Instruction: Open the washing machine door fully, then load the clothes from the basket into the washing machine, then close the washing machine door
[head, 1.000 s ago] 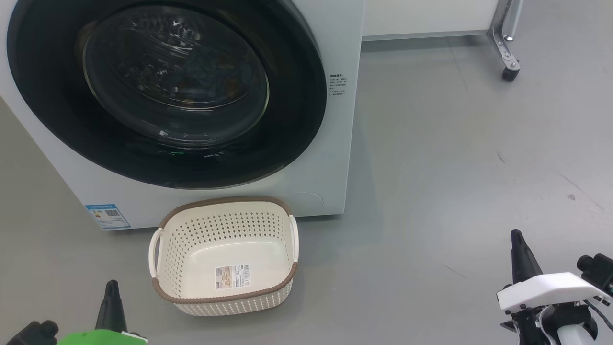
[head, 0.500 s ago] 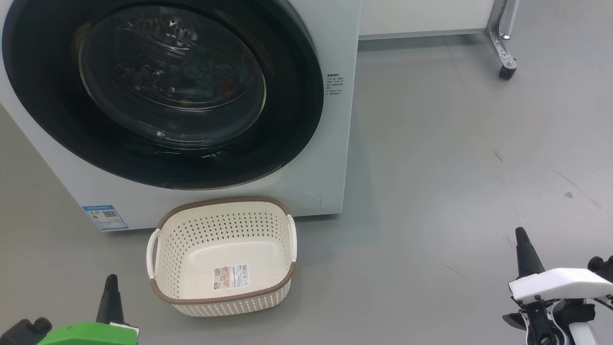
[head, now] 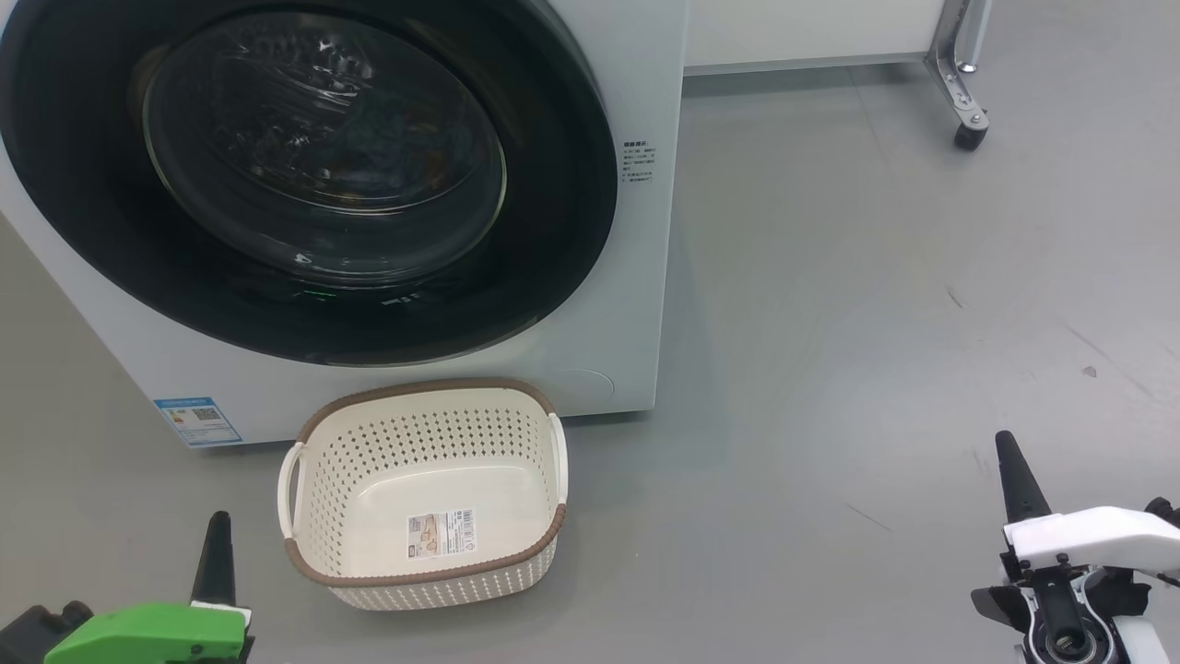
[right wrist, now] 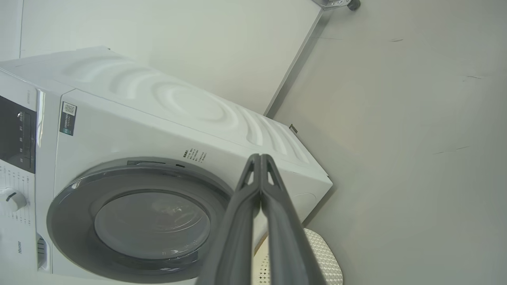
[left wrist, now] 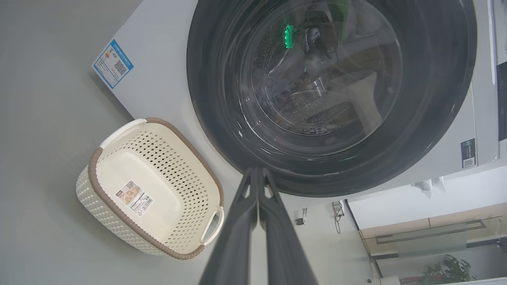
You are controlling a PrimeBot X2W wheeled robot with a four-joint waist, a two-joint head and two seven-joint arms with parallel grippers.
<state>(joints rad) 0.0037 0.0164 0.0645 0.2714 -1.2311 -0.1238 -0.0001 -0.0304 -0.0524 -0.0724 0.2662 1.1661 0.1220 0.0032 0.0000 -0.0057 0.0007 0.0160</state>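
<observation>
At the lower left of the head view, the left pincer [head: 219, 535] hangs over the grey floor [head: 876, 323]. Its two dark fingers are pressed together and it has hold of nothing. In its own wrist view the left pincer [left wrist: 256, 174] shows the same way, tips meeting in front of the door's lower rim.

Just right of it the basket [head: 433, 586] stands upright on the floor. It sits close against the front of the washing machine [head: 636, 277], below the door; whether the two touch cannot be told. The basket's bare bottom shows a label sticker [head: 441, 533]. A blue sticker [head: 196, 420] is on the machine's lower front, left of the basket.

Above, the door [head: 553, 231] stands slightly ajar. Its black rim is glossy and its glass bowl bulges out. On the glass there are reflections and glints; what lies behind is too murky to make out.

Further right the floor runs back to a metal leg on a caster [head: 966, 138].

At the lower right the right pincer [head: 1012, 461] hangs over bare floor, well apart from the basket. Its fingers are closed on each other and hold nothing, as its wrist view confirms [right wrist: 260, 160].
</observation>
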